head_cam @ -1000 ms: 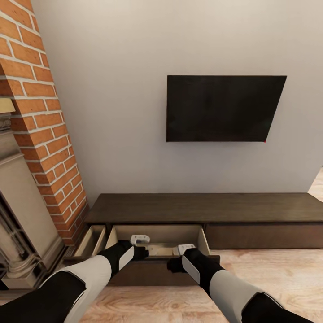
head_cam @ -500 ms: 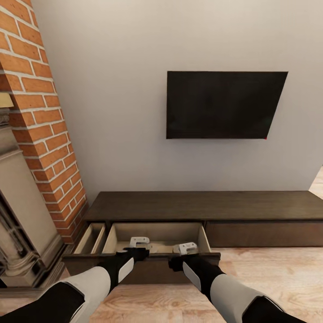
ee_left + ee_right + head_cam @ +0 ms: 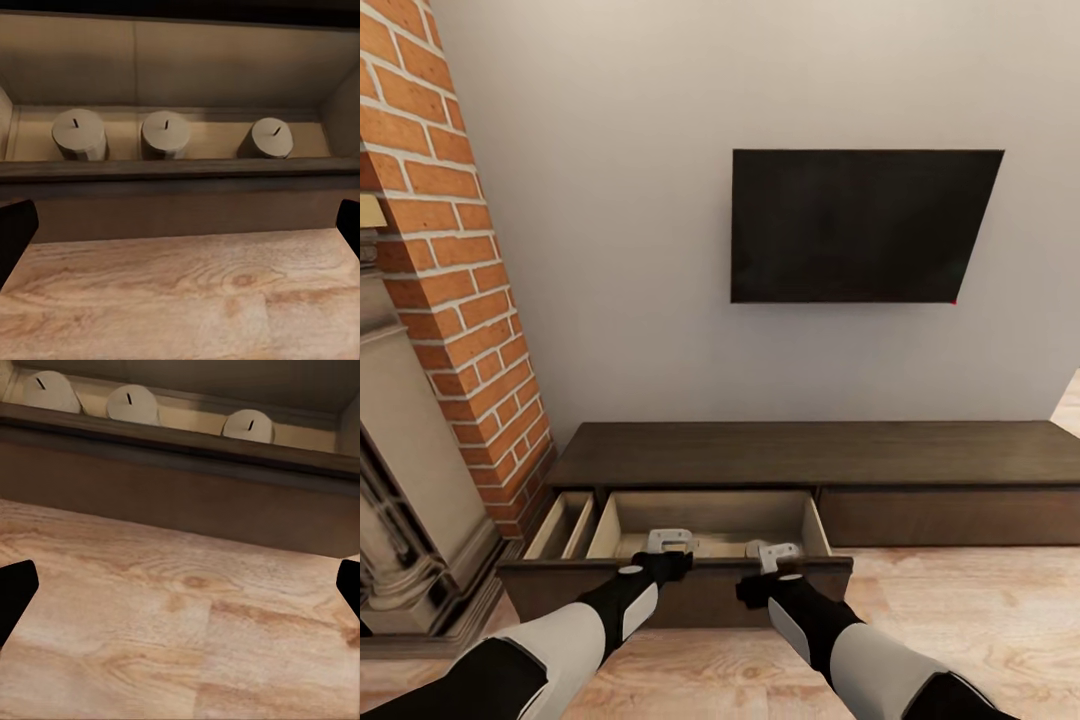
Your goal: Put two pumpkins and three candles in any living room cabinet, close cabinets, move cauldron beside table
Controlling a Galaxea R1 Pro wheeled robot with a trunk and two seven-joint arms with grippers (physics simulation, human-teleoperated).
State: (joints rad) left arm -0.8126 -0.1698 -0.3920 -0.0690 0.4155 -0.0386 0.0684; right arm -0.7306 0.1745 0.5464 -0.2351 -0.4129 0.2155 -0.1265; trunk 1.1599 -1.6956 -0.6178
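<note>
**Three candles seen in the open drawer; both tools held wide at its front**

In the head view, the left tool (image 3: 668, 541) and the right tool (image 3: 777, 553) are held at the front edge of the pulled-out drawer (image 3: 705, 510) of the cabinet (image 3: 920, 455), the left at about 11 o'clock and the right at about 1 o'clock. Both tools are spread wide and nothing is gripped. Three candles (image 3: 165, 133) are stood in a row along the drawer's long axis, at 12 o'clock from the left tool, beyond the drawer front (image 3: 180, 214). A push toward 12 o'clock is judged to be called for, both arms being about equally near. A narrower drawer (image 3: 560, 525) at 10 o'clock is also open.
</note>
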